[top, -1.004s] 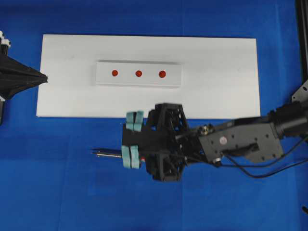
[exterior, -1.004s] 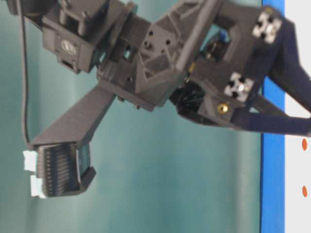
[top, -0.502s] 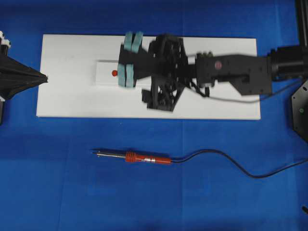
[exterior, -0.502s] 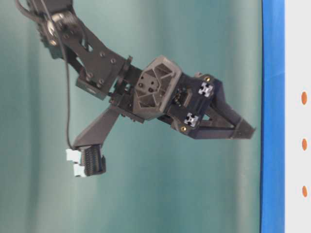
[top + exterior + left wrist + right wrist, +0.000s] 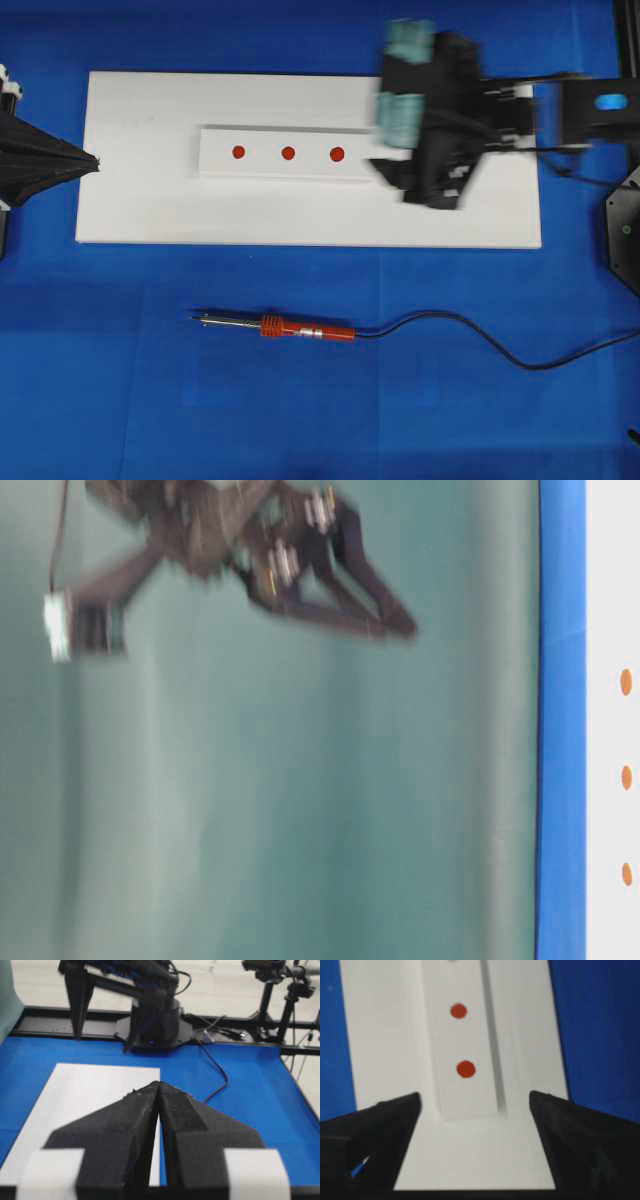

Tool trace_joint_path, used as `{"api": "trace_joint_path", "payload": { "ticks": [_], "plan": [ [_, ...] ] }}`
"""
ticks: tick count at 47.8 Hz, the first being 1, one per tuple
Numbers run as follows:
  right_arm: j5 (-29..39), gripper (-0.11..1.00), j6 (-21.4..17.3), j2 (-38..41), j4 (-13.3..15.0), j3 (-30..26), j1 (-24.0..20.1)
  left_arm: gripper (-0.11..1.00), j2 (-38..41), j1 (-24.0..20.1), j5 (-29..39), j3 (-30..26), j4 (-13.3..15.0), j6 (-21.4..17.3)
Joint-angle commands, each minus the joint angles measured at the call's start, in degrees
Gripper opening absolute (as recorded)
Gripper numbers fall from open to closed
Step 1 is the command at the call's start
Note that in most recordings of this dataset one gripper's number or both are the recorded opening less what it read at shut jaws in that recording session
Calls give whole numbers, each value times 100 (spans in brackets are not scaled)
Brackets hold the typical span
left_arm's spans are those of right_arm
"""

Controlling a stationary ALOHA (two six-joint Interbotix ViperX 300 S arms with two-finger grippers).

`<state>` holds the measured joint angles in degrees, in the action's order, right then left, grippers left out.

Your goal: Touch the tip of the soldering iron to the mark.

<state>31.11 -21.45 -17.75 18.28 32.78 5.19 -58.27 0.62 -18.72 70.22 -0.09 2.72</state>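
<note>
Overhead exterior view shows the right end effector (image 5: 392, 90), jaws spread wide and holding nothing, blurred above the right part of the flat white rectangular board (image 5: 140, 200). Just beside its fingertips, toward the left arm, sits the raised white strip (image 5: 260, 168) bearing three red round marks (image 5: 337, 154); the right wrist view looks at a slant on the nearest of them beyond the open jaws. Well apart from that end effector, on the blue worktop (image 5: 100, 400) below the board, lies the slim soldering iron with a red-orange handle, silver shaft and black cord (image 5: 285, 327), ungrasped. The left end effector (image 5: 159, 1091) is pressed closed and empty at the board's far edge. By my reading, grasping, carrying and touching are all done.
</note>
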Motion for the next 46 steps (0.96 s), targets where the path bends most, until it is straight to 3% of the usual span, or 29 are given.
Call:
{"api": "trace_joint_path", "payload": {
  "ticks": [1,12,25,35,46],
  "plan": [
    [-220,92,-9,-756,9,457,62,2,18,9,-9,-97,-9,0],
    [-562,90,-9,-2540,35,1652,123,2,26,9,35,-88,-9,-9],
    [-1037,90,-185,-3929,-9,2716,141,2,26,9,35,-88,-9,-35],
    [-1564,90,-281,-4289,-53,3349,132,2,26,9,35,-79,-9,0],
    [-1942,90,-281,-4315,-229,3630,132,2,26,9,35,-79,-9,0]
  ]
}}
